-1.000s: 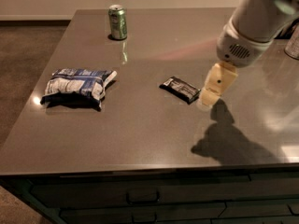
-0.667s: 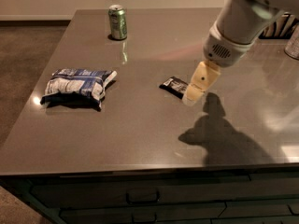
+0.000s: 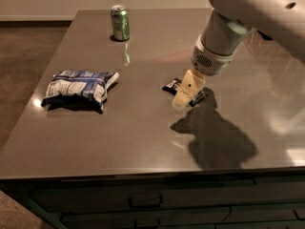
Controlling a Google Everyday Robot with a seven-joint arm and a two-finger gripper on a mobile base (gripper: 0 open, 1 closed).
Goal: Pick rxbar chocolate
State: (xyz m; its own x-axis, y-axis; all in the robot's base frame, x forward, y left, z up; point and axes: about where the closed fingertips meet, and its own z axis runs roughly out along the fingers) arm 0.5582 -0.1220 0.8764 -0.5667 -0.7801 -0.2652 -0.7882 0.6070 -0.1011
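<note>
The rxbar chocolate (image 3: 172, 85) is a small flat black bar lying on the grey table (image 3: 143, 128), right of the middle. My gripper (image 3: 186, 90) hangs from the white arm coming in from the upper right. It sits right over the bar and covers its middle; only the bar's two ends show on either side.
A puffy blue-and-white bag (image 3: 78, 87) lies at the table's left. A green can (image 3: 120, 23) stands at the far edge. The table's front edge runs below, with dark drawers (image 3: 143, 204) under it. Brown carpet floor (image 3: 24, 56) lies to the left.
The arm has moved left and down, from beside the bar's right end to directly over the bar. The bar, bag and can have not moved.
</note>
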